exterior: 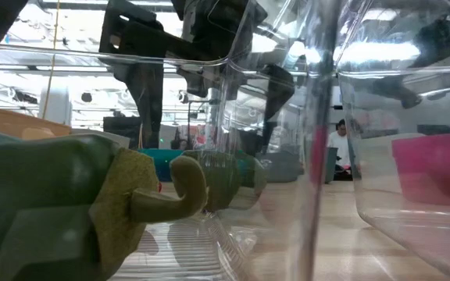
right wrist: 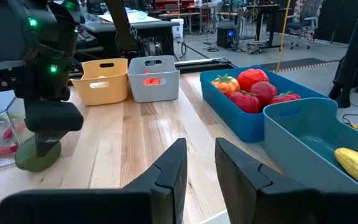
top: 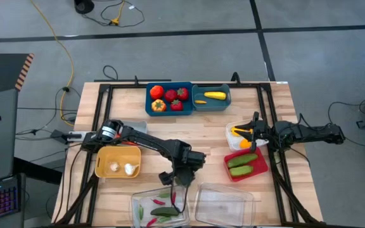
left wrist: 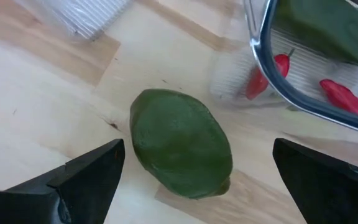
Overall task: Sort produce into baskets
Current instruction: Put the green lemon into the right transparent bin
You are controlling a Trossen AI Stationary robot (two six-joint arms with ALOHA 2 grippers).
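A dark green, egg-shaped piece of produce (left wrist: 179, 143) lies on its side on the wooden table, right beside the rim of a clear tray (left wrist: 272, 74) that holds red chillies and green pieces. My left gripper (left wrist: 197, 152) hangs over it, open wide and pointing steeply down. One finger stands on each side of the green piece, and both are clear of it. From across the table the same green piece (right wrist: 37, 155) shows beneath that gripper. My right gripper (right wrist: 201, 155) waits at the table's right edge (top: 253, 130), level, its fingers a narrow gap apart and holding nothing.
At the far edge stand a teal basket (top: 170, 98) of red and orange produce and another (top: 211, 97) with yellow corn. A tan-yellow bin (top: 118, 161) is at the left, with white (top: 246, 134) and red (top: 246, 163) bins at the right. A second clear tray (top: 224, 204) is near the front.
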